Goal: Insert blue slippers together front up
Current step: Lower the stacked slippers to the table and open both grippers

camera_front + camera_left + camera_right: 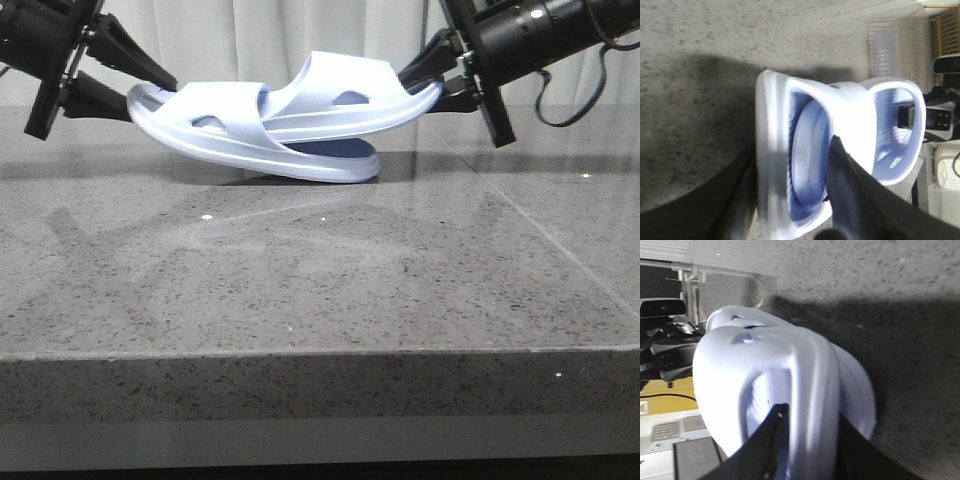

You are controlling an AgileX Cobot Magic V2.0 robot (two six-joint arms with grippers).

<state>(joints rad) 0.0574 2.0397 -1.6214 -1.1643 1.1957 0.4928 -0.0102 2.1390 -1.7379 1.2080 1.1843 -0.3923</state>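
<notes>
Two pale blue slippers are nested and held low over the grey stone table (300, 290). The lower slipper (250, 150) slopes down to the right, its low end at or just above the tabletop. The toe of the upper slipper (345, 100) is pushed under the lower one's strap. My left gripper (150, 97) is shut on the lower slipper's raised left end. In the left wrist view the gripper (790, 160) clamps that sole (772, 165). My right gripper (425, 88) is shut on the upper slipper's right end. The right wrist view shows it (812, 420) pinching that slipper (765, 355).
A white curtain (280, 30) hangs behind the table. The table's front edge (300, 352) runs across the near side. In each wrist view the opposite arm shows beyond the slippers: the right arm (940, 117) and the left arm (665, 352).
</notes>
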